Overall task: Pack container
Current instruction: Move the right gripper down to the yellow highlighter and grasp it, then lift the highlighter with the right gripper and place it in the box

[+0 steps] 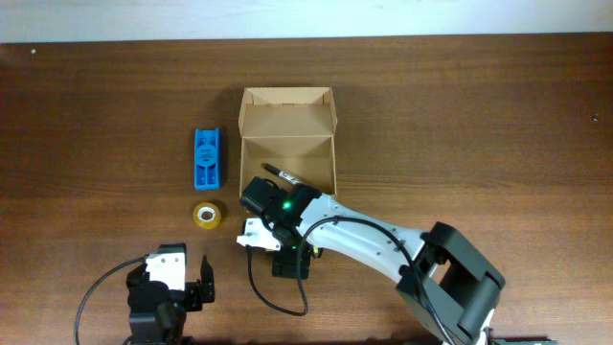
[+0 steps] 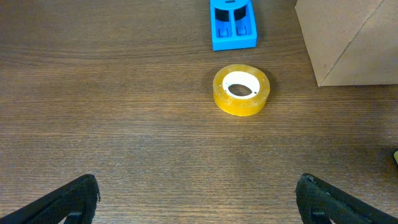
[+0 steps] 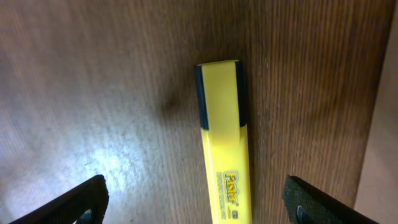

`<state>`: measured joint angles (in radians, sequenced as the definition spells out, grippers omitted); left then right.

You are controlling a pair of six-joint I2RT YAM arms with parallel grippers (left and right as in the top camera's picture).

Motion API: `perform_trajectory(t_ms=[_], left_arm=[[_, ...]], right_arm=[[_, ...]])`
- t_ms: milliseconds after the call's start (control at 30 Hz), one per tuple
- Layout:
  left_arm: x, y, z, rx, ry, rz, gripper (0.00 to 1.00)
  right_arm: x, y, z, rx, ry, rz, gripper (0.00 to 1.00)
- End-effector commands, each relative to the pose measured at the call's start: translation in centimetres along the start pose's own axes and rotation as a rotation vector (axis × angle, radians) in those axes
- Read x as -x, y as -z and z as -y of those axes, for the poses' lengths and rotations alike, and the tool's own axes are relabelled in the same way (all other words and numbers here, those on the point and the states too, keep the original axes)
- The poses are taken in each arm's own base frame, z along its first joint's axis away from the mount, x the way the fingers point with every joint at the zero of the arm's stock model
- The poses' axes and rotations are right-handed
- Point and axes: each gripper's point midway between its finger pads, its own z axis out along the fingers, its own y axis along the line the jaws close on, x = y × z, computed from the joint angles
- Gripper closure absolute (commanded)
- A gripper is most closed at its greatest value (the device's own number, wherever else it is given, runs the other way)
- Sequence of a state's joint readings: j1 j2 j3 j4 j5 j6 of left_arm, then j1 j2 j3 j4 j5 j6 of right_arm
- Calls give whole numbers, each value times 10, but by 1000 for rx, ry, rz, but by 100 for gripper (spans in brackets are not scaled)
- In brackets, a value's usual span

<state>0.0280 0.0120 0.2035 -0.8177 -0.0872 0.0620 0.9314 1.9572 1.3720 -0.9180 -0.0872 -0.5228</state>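
The tan cardboard container [image 1: 287, 153] stands open at mid-table, its flap lid folded back on the far side, with a dark pen [image 1: 281, 174] inside. My right gripper [image 1: 271, 216] hangs just in front of the container's near wall. In the right wrist view its jaws [image 3: 196, 202] are open on either side of a yellow highlighter [image 3: 225, 149] lying on the table, and the container's wall [image 3: 384, 124] shows at the right. The highlighter is hidden in the overhead view. My left gripper [image 1: 172, 276] is open and empty [image 2: 198, 199] near the front edge.
A yellow tape roll [image 1: 206, 215] lies left of the right gripper, also in the left wrist view [image 2: 242, 89]. A blue plastic item [image 1: 207, 158] lies beyond it [image 2: 233, 25]. The container's corner [image 2: 348, 43] shows at the upper right of the left wrist view.
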Motion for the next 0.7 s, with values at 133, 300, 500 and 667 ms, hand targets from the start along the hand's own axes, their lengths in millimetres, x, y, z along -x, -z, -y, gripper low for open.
perform_trajectory(t_ms=[133, 300, 500, 667], left_arm=[[-2, -1, -1, 10, 7, 0, 0], [-2, -1, -1, 10, 7, 0, 0], [-2, -1, -1, 10, 7, 0, 0], [-2, -1, -1, 10, 7, 0, 1]], right_arm=[[-7, -25, 2, -12, 5, -59, 10], [-8, -35, 2, -4, 4, -72, 15], [-11, -43, 1, 7, 2, -92, 30], [-10, -43, 2, 3, -9, -86, 63]])
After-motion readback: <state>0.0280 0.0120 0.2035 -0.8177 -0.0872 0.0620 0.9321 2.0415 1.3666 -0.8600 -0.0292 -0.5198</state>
